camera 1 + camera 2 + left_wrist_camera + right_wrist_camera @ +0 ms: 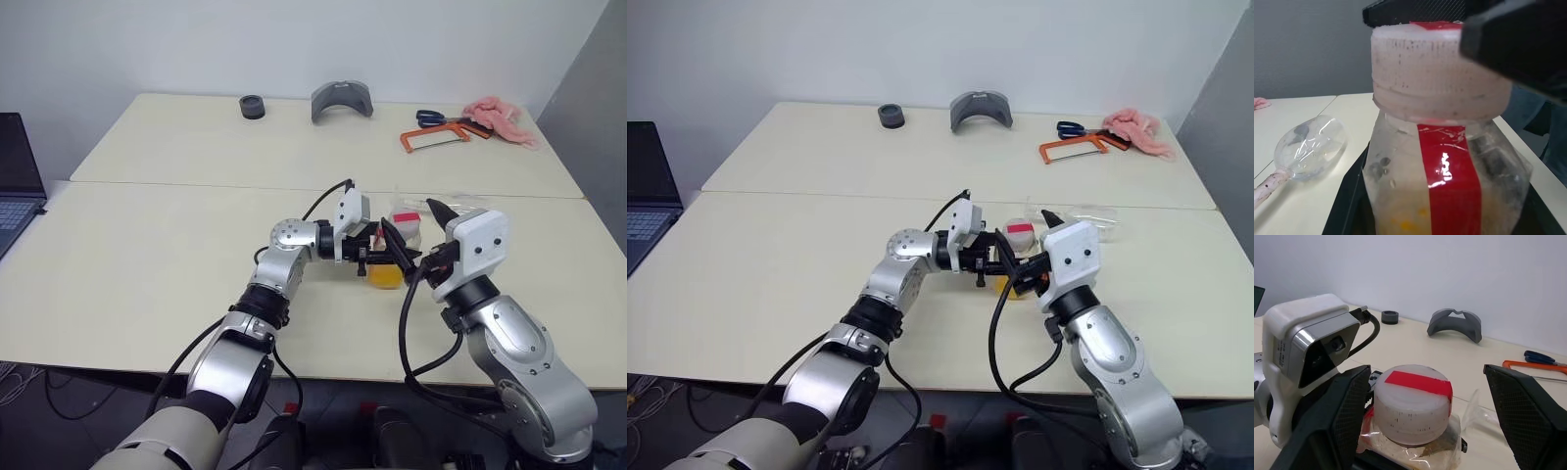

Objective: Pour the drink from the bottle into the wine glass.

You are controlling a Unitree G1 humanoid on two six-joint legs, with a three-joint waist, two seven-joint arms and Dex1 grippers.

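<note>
My left gripper [377,257] is shut on the bottle [400,240], a small clear bottle with a red label strip [1452,166] and a pale cap [1413,404], held upright near the table's middle. The orange-yellow drink [385,276] fills its lower part. My right gripper [1435,423] is open, one black finger [1342,416] on each side of the cap and apart from it. The clear wine glass [1310,147] lies on its side on the table just behind the bottle, also visible in the right eye view [1089,217].
At the table's far edge sit a black ring [253,106], a grey curved piece [342,100], an orange hacksaw [431,139], blue-handled scissors [436,118] and a pink cloth [502,119]. A laptop [15,176] stands at the far left.
</note>
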